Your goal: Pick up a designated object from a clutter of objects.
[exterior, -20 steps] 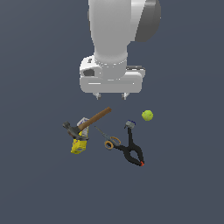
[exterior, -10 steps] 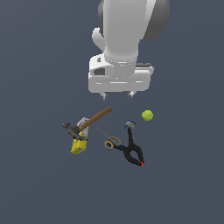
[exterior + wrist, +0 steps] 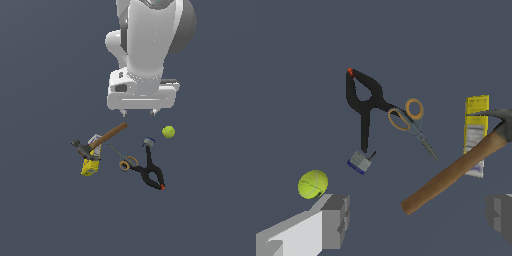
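Note:
The designated object, a small yellow-green ball (image 3: pixel 168 131) (image 3: pixel 312 184), lies alone at the exterior view's right of the clutter of objects. That clutter holds a wooden-handled hammer (image 3: pixel 107 136) (image 3: pixel 456 172), a yellow box (image 3: pixel 90 167) (image 3: pixel 476 130), tan-handled scissors (image 3: pixel 127 162) (image 3: pixel 408 120) and a black clamp (image 3: pixel 150 172) (image 3: pixel 362 100) with a red tip. My gripper (image 3: pixel 138 113) (image 3: pixel 416 217) hangs open above them, holding nothing. It sits over the hammer handle's end, to the exterior view's left of the ball. In the wrist view the ball is just beside one of the fingers (image 3: pixel 333 220).
All objects rest on a plain dark grey floor (image 3: pixel 45 215). A small grey-blue object by the clamp's end (image 3: pixel 148 142) is the part of the clutter closest to the ball.
The arm has shifted toward the exterior view's right and then come lower, closer to the objects. None of the objects moved.

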You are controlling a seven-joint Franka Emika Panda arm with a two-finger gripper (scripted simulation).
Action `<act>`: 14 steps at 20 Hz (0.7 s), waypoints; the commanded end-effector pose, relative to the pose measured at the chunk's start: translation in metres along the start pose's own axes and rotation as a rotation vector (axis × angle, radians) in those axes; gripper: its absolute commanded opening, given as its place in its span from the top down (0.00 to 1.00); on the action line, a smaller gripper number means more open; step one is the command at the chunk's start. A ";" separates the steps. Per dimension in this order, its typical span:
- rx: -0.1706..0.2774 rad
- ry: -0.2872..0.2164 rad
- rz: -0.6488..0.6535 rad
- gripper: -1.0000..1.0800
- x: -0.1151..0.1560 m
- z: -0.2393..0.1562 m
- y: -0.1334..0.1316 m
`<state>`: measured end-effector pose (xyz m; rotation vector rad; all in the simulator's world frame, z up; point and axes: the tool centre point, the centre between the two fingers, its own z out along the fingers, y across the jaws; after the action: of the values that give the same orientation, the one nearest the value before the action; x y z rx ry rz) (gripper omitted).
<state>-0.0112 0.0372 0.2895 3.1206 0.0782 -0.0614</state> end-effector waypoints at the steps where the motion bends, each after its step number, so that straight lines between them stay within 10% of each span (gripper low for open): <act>1: -0.003 0.002 0.010 0.04 0.000 0.011 -0.010; 14: -0.014 0.024 0.096 0.04 -0.022 0.100 -0.098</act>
<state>-0.0358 0.1207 0.2000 3.1056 -0.0519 -0.0269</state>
